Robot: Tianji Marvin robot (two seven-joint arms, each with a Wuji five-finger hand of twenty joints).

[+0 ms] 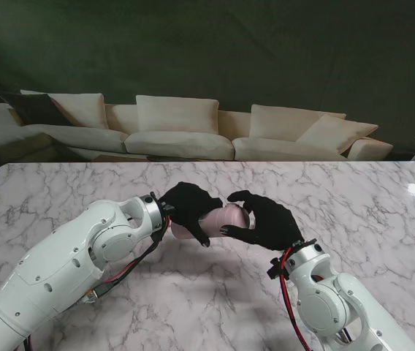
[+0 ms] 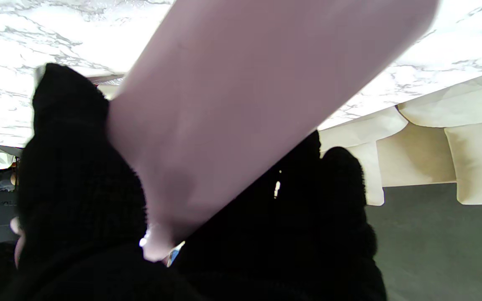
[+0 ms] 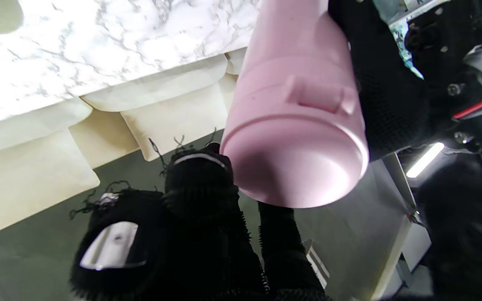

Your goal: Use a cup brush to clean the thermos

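Observation:
A pink thermos (image 1: 226,218) is held off the table, lying roughly level between my two black-gloved hands. My left hand (image 1: 189,205) is shut on its body; in the left wrist view the fingers (image 2: 78,188) wrap the pink thermos (image 2: 245,104). My right hand (image 1: 269,219) cups the lid end, thumb at its near side and fingers at its far side. In the right wrist view the lid end of the thermos (image 3: 299,125) faces the camera, with the spread fingers (image 3: 199,196) beside it and no firm grip showing. My left hand (image 3: 383,83) clasps the body behind. No cup brush shows in any view.
The white marble table (image 1: 353,190) stretches around both arms. A cream sofa (image 1: 178,131) stands beyond the table's far edge against a dark green backdrop.

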